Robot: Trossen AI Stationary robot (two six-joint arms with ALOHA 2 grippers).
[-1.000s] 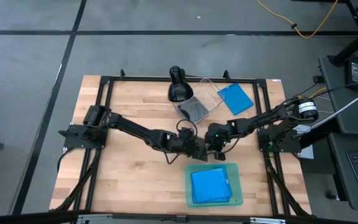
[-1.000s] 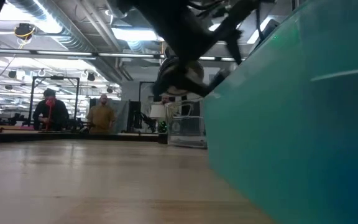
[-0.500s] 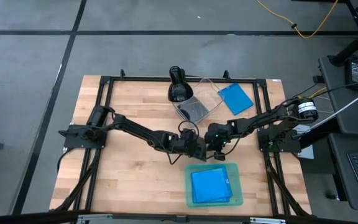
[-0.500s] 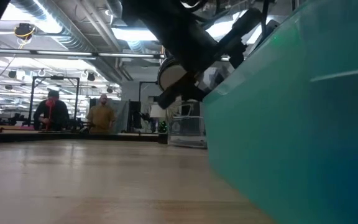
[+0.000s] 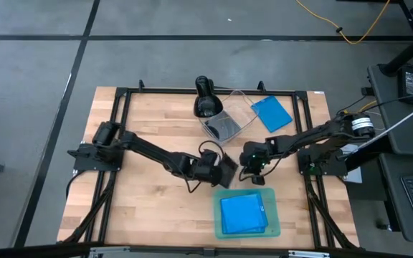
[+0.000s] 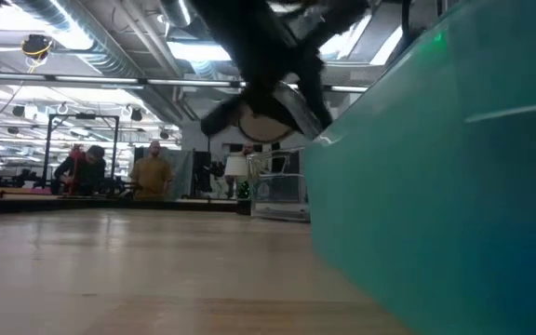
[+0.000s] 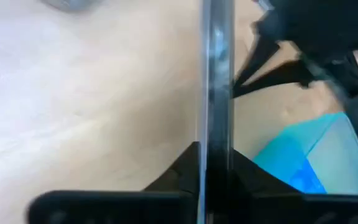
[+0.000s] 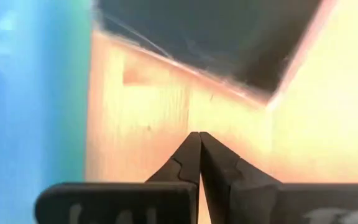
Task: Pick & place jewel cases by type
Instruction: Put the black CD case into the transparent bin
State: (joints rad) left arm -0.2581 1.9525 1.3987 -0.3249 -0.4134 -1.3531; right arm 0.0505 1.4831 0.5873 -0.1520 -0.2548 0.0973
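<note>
A black-and-clear jewel case (image 5: 228, 172) is in my left gripper (image 5: 219, 172) at the table's middle, just beyond the teal tray (image 5: 267, 195). In the left wrist view the case (image 7: 217, 74) shows edge-on between the fingers. My right gripper (image 5: 249, 162) is shut on nothing, just right of that case; its wrist view shows the case's black face (image 8: 210, 37) ahead. Blue jewel cases (image 5: 244, 213) lie flat in the tray. Another blue case (image 5: 272, 113) lies flat at the far right. The clear tub (image 5: 228, 120) holds something dark. My left gripper pinches the jewel case by one edge (image 7: 216, 163), one finger on each flat face. The fingers (image 7: 182, 171) come from the table's left, slanting steeply down. The case stands on edge and reaches straight out past the fingertips; in the low view it (image 6: 268, 110) hangs above the tabletop.
A black upright object (image 5: 205, 97) stands beside the tub at the far edge. The tray's wall (image 6: 435, 186) fills the right of the low view. Bare wood (image 5: 142, 201) lies at the near left. People show in the room beyond the table.
My left gripper has drawn back a little toward the table's left with the black jewel case, which now shows tilted and clear of the table in the low view. My right gripper has stayed shut beside it.
</note>
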